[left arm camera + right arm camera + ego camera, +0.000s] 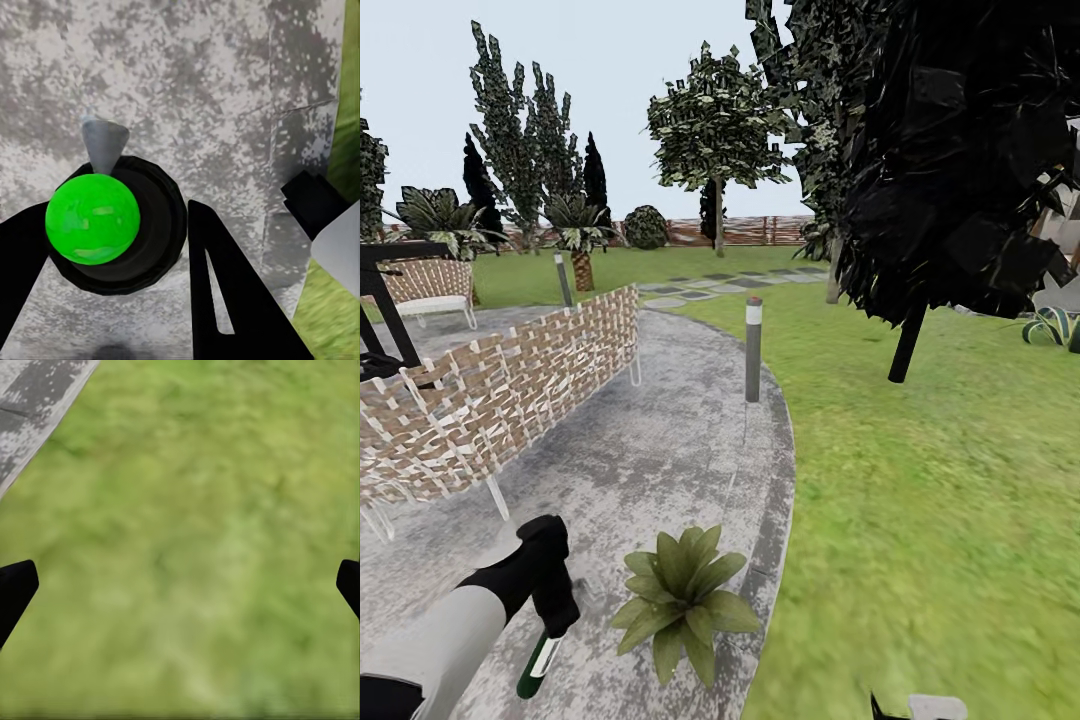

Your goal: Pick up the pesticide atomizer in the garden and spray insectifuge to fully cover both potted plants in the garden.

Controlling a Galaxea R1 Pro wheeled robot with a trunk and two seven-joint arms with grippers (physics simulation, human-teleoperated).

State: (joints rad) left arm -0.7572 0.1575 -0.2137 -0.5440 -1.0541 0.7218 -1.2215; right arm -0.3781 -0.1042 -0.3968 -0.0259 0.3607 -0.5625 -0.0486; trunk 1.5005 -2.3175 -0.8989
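My left gripper [112, 247]: closed around the pesticide atomizer [540, 664], lower left of the head view, above the patio [660, 450].
My right gripper [180, 585]: fingers wide open over the lawn [195, 547].
Potted plant [680, 598]: lower centre, just right of the atomizer.
Woven bench [500, 385]: left, farther.
Bollard lamp [753, 349]: centre, at patio edge.
Fence [750, 231]: far back.
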